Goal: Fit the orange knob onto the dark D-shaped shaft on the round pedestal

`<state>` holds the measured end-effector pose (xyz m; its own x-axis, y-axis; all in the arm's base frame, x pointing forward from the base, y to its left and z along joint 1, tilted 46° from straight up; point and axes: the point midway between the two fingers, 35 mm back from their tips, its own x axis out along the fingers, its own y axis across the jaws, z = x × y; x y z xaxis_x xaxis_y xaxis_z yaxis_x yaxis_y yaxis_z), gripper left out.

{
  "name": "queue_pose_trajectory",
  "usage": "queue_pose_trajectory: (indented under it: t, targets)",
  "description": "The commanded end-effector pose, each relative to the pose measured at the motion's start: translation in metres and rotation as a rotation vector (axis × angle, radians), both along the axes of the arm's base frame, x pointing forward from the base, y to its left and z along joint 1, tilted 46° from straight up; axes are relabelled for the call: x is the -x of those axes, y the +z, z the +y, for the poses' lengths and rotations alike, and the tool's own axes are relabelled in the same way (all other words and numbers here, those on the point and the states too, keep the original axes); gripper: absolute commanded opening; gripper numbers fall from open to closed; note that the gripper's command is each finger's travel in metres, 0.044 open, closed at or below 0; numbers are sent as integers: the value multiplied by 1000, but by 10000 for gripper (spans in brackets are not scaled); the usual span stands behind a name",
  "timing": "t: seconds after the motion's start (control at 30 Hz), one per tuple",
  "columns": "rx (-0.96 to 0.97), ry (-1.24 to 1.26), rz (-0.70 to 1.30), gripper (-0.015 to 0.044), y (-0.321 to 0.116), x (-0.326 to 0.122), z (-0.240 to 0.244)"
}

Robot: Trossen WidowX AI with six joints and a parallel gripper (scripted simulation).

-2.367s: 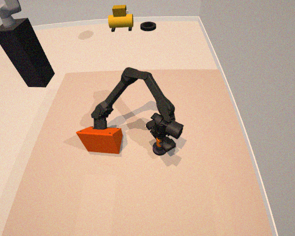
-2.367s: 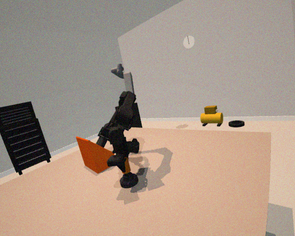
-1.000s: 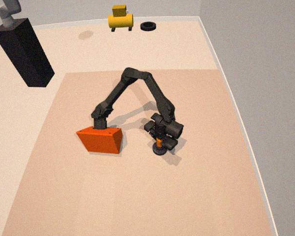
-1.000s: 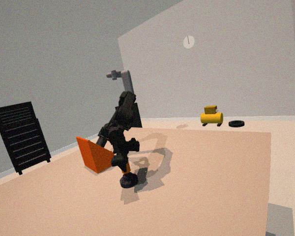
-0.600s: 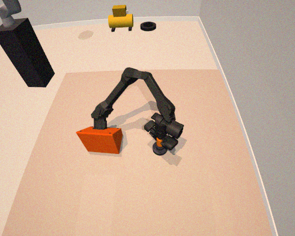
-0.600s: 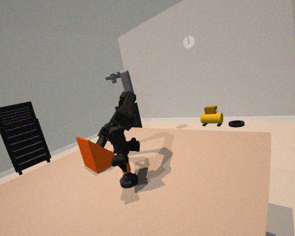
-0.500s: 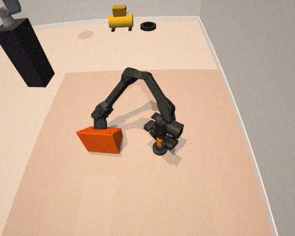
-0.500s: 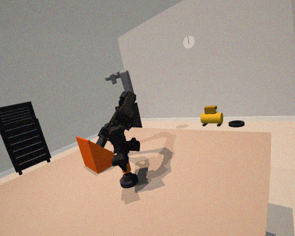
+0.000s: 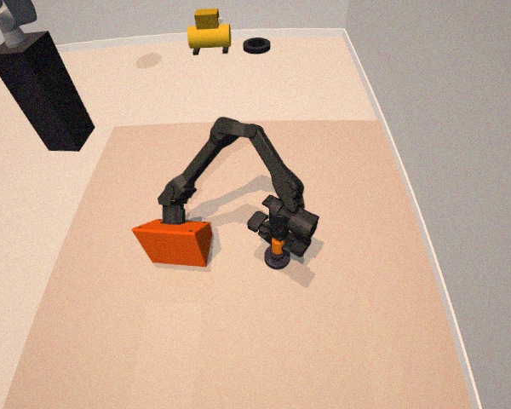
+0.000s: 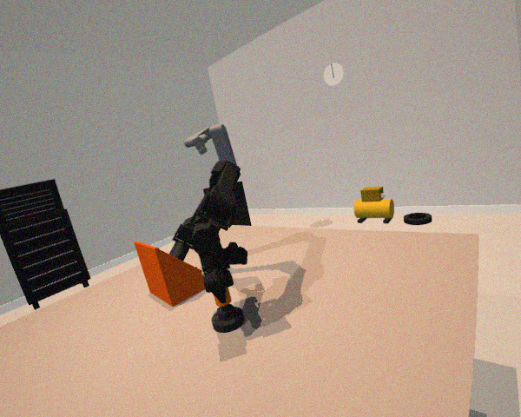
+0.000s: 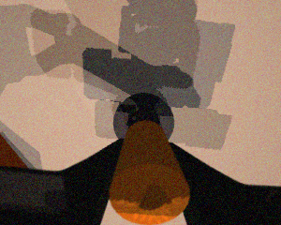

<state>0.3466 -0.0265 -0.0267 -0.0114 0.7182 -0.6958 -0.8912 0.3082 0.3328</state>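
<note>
My gripper (image 9: 277,238) (image 10: 219,287) points down and is shut on the orange knob (image 9: 276,244) (image 10: 227,297) (image 11: 149,169), an upright orange cylinder. The knob stands right over the dark round pedestal (image 9: 277,259) (image 10: 227,319) (image 11: 122,117) on the mat. In the wrist view the knob's lower end covers the middle of the pedestal, so the D-shaped shaft is hidden. A short dark gap shows between the knob's bottom and the pedestal's top in the top view. I cannot tell how far the knob sits on the shaft.
The arm's orange base block (image 9: 174,242) (image 10: 168,274) stands left of the pedestal. A black cabinet (image 9: 40,92) and a black rack (image 10: 36,242) stand off the mat. A yellow compressor (image 9: 208,34) (image 10: 372,207) and a black tyre (image 9: 256,45) (image 10: 417,218) lie by the far wall.
</note>
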Motion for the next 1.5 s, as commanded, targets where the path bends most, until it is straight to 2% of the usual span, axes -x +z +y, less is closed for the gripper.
queue_pose_trajectory:
  t: [0.0, 0.67, 0.93, 1.47]
  targets:
    - [-1, 6, -10, 0, -2, 2, -1]
    - [-1, 6, -10, 0, 3, -1, -1]
    - [-3, 151, -161, 0, 2, -1, -1]
    - [-3, 151, -161, 0, -2, 0, 1]
